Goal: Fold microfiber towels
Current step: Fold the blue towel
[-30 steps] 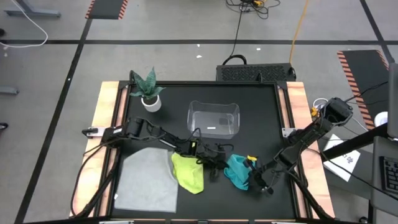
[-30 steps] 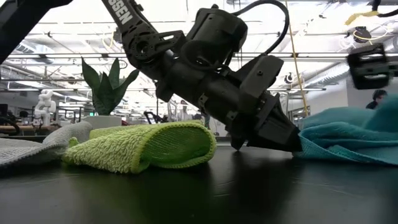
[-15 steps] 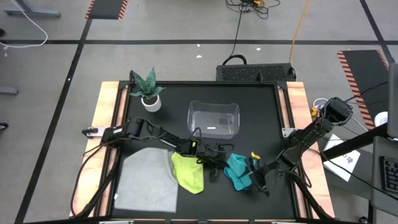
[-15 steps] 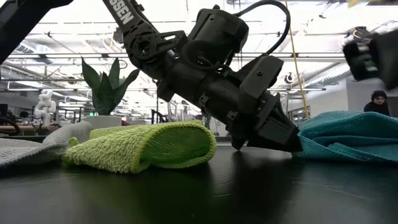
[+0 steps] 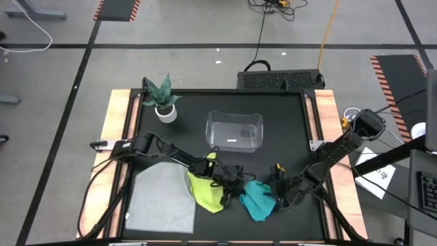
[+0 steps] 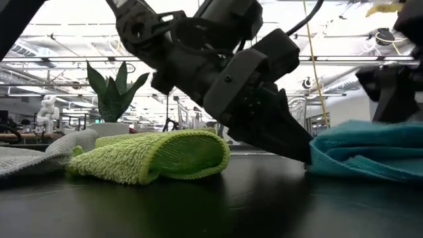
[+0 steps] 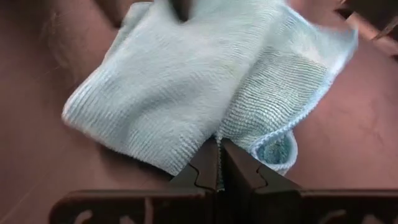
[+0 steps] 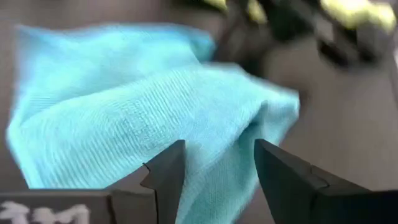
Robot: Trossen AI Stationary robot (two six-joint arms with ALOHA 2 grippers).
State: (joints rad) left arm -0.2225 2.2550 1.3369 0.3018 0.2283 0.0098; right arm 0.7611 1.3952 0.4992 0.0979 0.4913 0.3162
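You're on the teal towel (image 5: 257,201) right now. It sits crumpled near the front of the table (image 5: 287,123), between the two grippers, with the green towel (image 5: 207,191) just to its left and the grey towel (image 5: 160,198) lying flat beyond that, apparently not folded yet.

Your left gripper (image 7: 219,163) has its fingers pinched together on the teal towel's hemmed edge; the left wrist view shows the cloth caught right at the tips. Your right gripper (image 8: 214,168) has its fingers spread apart with the teal cloth right in front of them, but nothing between them, so it's holding nothing.

My read: you're setting up to spread or fold the teal one. Next move probably calls for the right gripper to find an edge or corner and close on it, so you can pull the cloth taut against the left's pinch. Grabbing the bunched middle would just make a lump.

Hard to see: in the low view the left arm blocks where its tips meet the towel, and the right gripper there is blurred. From above I can't really tell which corner is which on that bundle, maybe two layers are already doubled over.
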